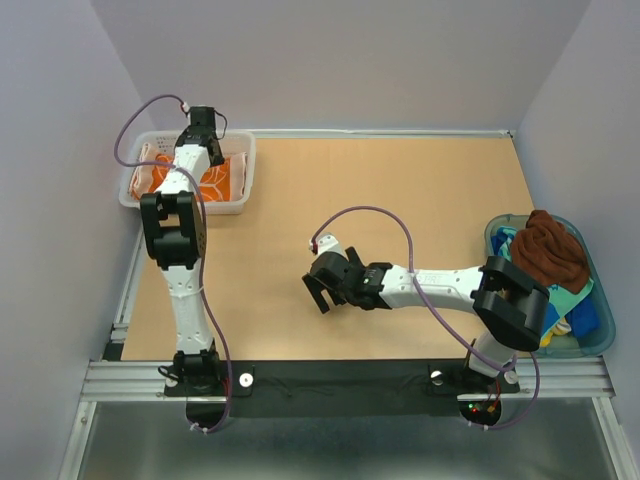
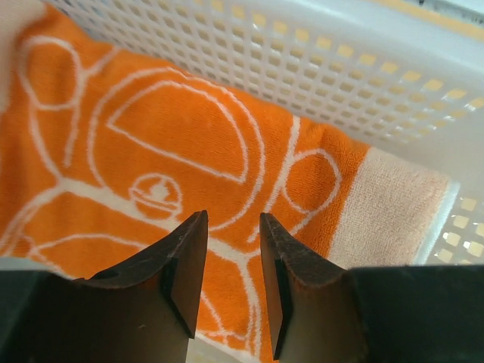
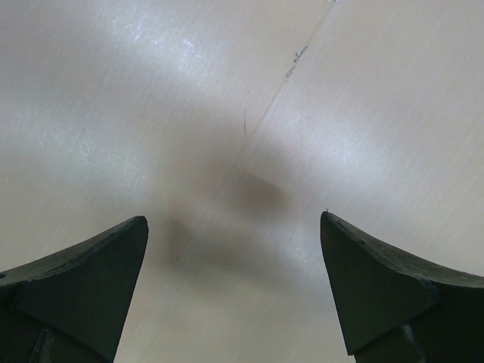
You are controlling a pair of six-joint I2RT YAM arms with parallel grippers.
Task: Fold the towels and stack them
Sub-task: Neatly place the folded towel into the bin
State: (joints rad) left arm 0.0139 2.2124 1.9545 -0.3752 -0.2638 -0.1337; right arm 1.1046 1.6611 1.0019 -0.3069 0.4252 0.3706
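Observation:
An orange towel point(image 1: 225, 180) with white circles and a pale border lies in the white mesh basket point(image 1: 247, 150) at the far left. My left gripper point(image 1: 203, 130) hangs just above it, jaws slightly apart and empty. In the left wrist view the towel point(image 2: 174, 144) fills the frame under the gripper point(image 2: 233, 219), with the basket wall point(image 2: 340, 68) behind. My right gripper point(image 1: 320, 293) is wide open and empty, low over the bare middle of the table point(image 3: 249, 113); it also shows in the right wrist view point(image 3: 234, 223). A dark brown towel point(image 1: 548, 250) is heaped on other towels point(image 1: 578, 312) at the right.
The translucent blue-green tub point(image 1: 603, 335) holding the heaped towels stands at the table's right edge. The basket sits in the far left corner next to the left wall. A metal rail point(image 1: 340, 378) runs along the near edge.

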